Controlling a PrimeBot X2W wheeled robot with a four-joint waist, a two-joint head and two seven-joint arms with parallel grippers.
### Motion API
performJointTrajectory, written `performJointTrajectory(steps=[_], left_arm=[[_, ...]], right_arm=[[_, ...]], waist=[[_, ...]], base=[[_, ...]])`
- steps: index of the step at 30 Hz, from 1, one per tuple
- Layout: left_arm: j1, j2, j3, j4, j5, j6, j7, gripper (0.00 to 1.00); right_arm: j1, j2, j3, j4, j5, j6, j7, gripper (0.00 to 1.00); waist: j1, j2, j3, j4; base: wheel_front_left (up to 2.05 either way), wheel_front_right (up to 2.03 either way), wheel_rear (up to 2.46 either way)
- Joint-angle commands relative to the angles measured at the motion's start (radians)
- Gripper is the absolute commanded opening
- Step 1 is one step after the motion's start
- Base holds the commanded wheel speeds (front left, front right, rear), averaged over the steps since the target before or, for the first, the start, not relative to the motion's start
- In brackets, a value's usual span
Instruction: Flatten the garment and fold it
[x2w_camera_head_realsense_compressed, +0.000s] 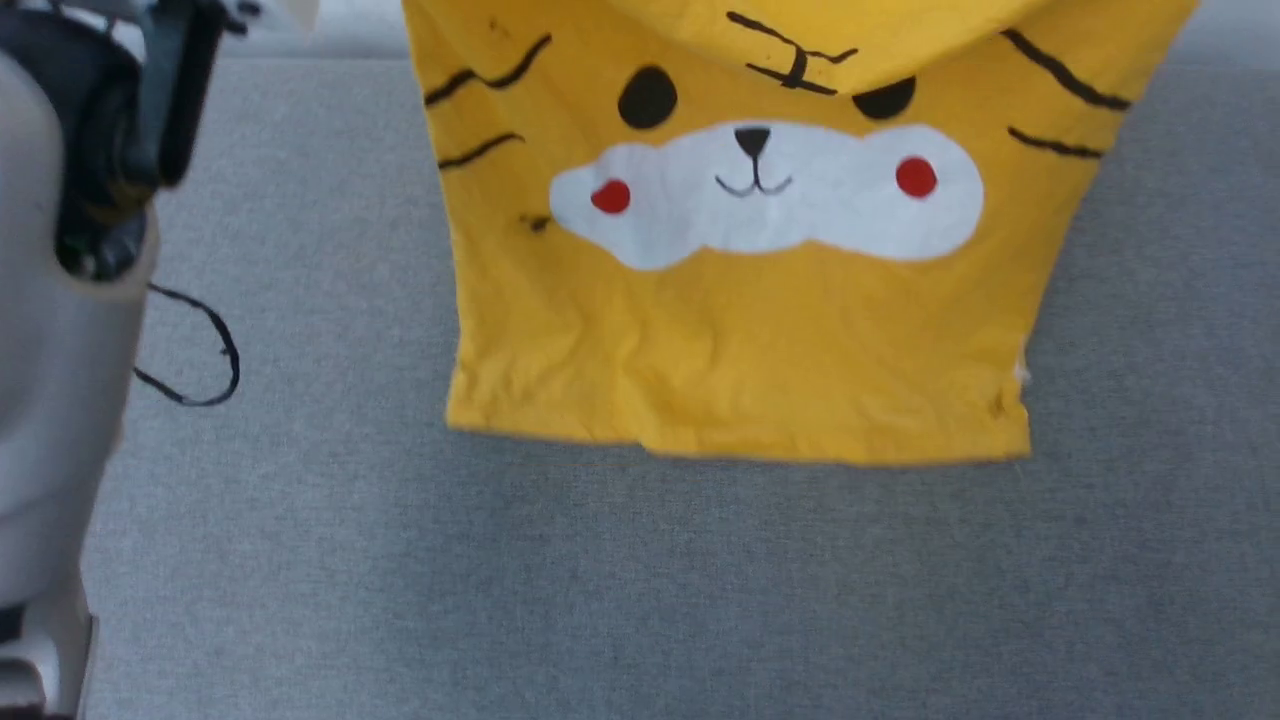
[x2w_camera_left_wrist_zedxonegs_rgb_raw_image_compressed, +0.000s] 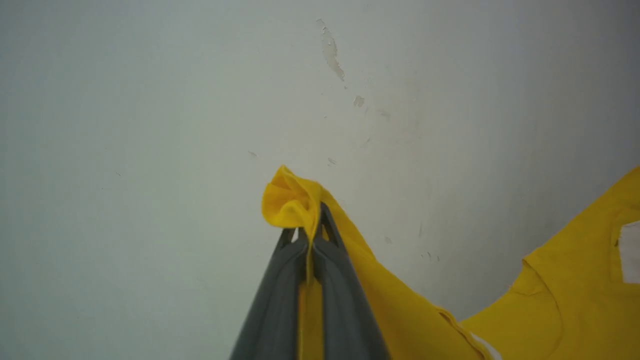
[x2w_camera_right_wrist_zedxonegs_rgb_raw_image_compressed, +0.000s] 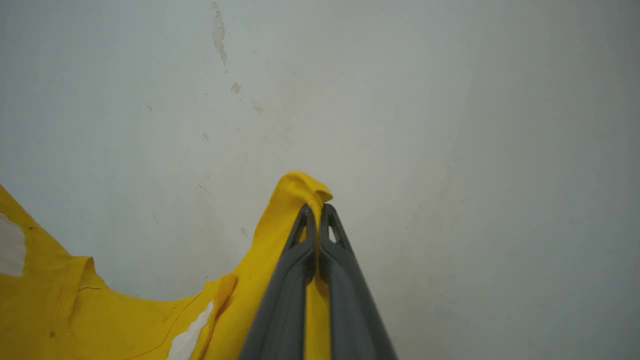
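The garment (x2w_camera_head_realsense_compressed: 740, 300), a bright yellow T-shirt with a white muzzle, red dots and black stripes, hangs in the air with its printed face toward me and its hem low over the grey surface. Its top folds forward out of the head view. In the left wrist view my left gripper (x2w_camera_left_wrist_zedxonegs_rgb_raw_image_compressed: 311, 220) is shut on a bunched corner of the garment (x2w_camera_left_wrist_zedxonegs_rgb_raw_image_compressed: 290, 200). In the right wrist view my right gripper (x2w_camera_right_wrist_zedxonegs_rgb_raw_image_compressed: 316, 210) is shut on another corner of the garment (x2w_camera_right_wrist_zedxonegs_rgb_raw_image_compressed: 295, 200), and the yellow cloth sags between the two toward the neckline.
A grey fabric-covered surface (x2w_camera_head_realsense_compressed: 640, 600) spreads below the shirt. A pale robot arm part (x2w_camera_head_realsense_compressed: 60, 400) stands at the left edge with a thin black cable loop (x2w_camera_head_realsense_compressed: 215, 350) beside it. Both wrist views face a pale scuffed wall (x2w_camera_left_wrist_zedxonegs_rgb_raw_image_compressed: 200, 100).
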Motion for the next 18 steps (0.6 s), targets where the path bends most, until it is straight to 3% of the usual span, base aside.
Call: performJointTrajectory(steps=[1, 9, 12, 18], left_arm=[[-0.057, -0.002, -0.007, 0.031, -0.011, -0.017, 0.04, 0.0], [-0.183, 0.009, -0.021, 0.074, -0.022, -0.031, 0.169, 0.0], [-0.238, 0.0, -0.013, 0.089, -0.022, -0.017, 0.198, 0.0], [-0.446, -0.021, -0.02, 0.174, 0.061, -0.014, 0.135, 0.0]], right_arm=[[-0.057, 0.004, 0.016, 0.021, -0.008, -0.001, 0.019, 0.0], [-0.183, 0.028, 0.038, 0.076, -0.003, -0.001, 0.098, 0.0], [-0.243, 0.042, 0.036, 0.121, -0.009, -0.001, 0.116, 0.0], [-0.426, 0.084, 0.003, 0.242, -0.06, -0.001, 0.1, 0.0]], waist=[[0.0001, -0.0001, -0.036, -0.028], [0.0001, -0.0001, -0.002, -0.063], [0.0001, -0.0001, 0.046, -0.082], [0.0001, -0.0001, 0.212, -0.112]], base=[[0.0, 0.0, 0.0], [0.0, 0.0, 0.0], [0.0, 0.0, 0.0], [0.0, 0.0, 0.0]])
